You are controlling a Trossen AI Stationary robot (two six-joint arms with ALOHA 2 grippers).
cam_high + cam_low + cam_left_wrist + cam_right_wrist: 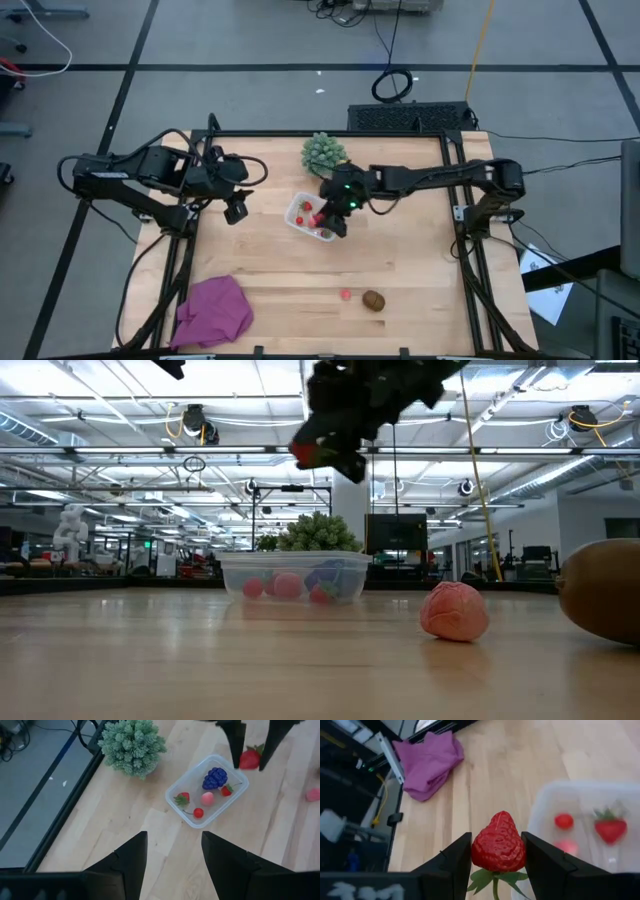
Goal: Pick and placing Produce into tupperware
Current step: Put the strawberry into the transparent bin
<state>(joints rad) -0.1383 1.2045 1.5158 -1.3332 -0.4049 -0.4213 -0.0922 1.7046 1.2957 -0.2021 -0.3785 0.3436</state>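
Right gripper (496, 851) clamps a red strawberry (498, 848) above the tupperware (300, 222), mid-table. Left gripper (172, 852) hangs unclenched at nine o'clock. I see a pink piece (346, 295) and brown oval (374, 300) toward five o'clock; any lettering seems unreadable.

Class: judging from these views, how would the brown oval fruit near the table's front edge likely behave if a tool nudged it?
The brown oval fruit looks rounded and smooth, so it would probably roll or wobble rather than slide. It seems rigid, unlikely to squash. It rests apart from the pink piece, so a nudge may send it off alone.
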